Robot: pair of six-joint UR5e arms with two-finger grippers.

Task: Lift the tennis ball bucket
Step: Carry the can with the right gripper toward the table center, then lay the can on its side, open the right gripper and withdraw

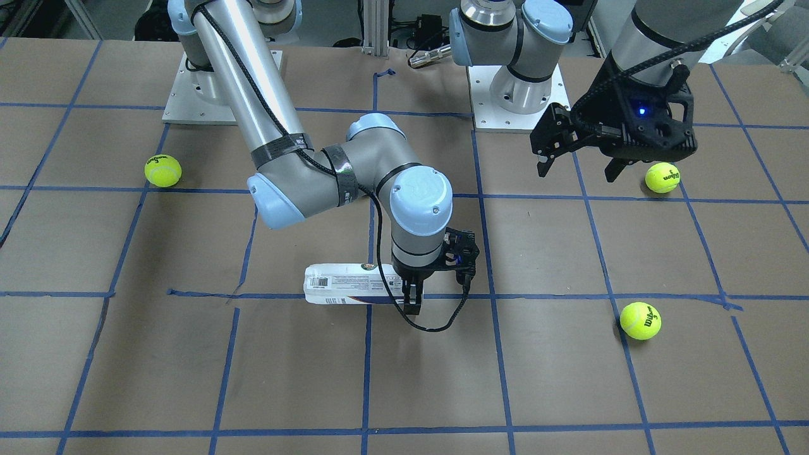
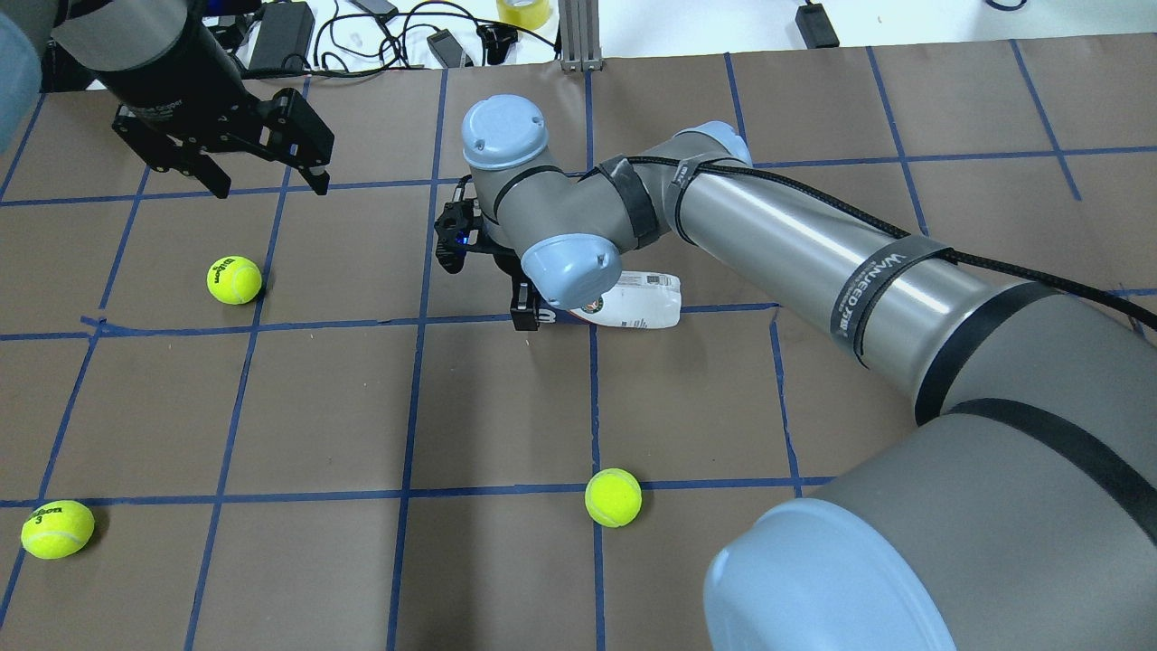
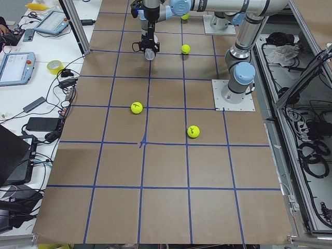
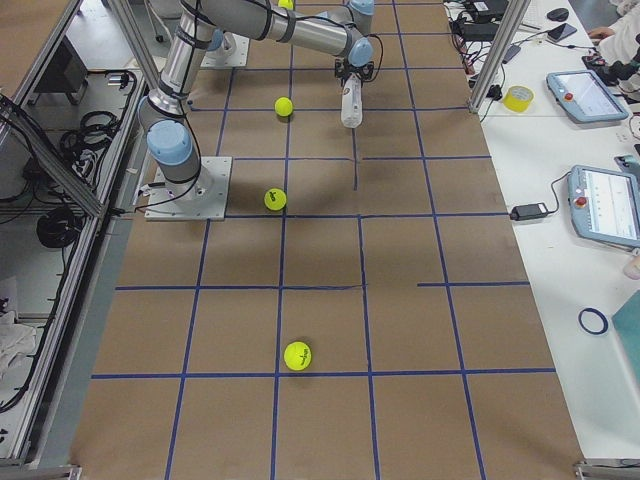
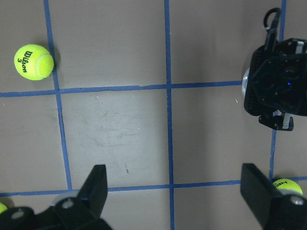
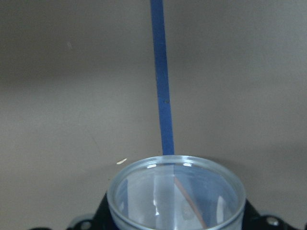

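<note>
The tennis ball bucket (image 1: 341, 284) is a slim clear can with a white and navy label. It is held on its side just above the brown table, and also shows in the overhead view (image 2: 637, 303). My right gripper (image 1: 412, 303) points straight down and is shut on the can near its open end. The clear round mouth (image 6: 175, 191) shows at the bottom of the right wrist view, with the gripper body behind it. My left gripper (image 1: 576, 172) is open and empty. It hovers well off to the side, above the table (image 2: 271, 188).
Four yellow-green tennis balls lie loose: one near the left gripper (image 1: 662, 177), one toward the operators' side (image 1: 640, 320), two on the right arm's side (image 1: 163, 170). Blue tape lines grid the table (image 1: 442, 379). Cables and chargers lie along the far edge (image 2: 380, 36).
</note>
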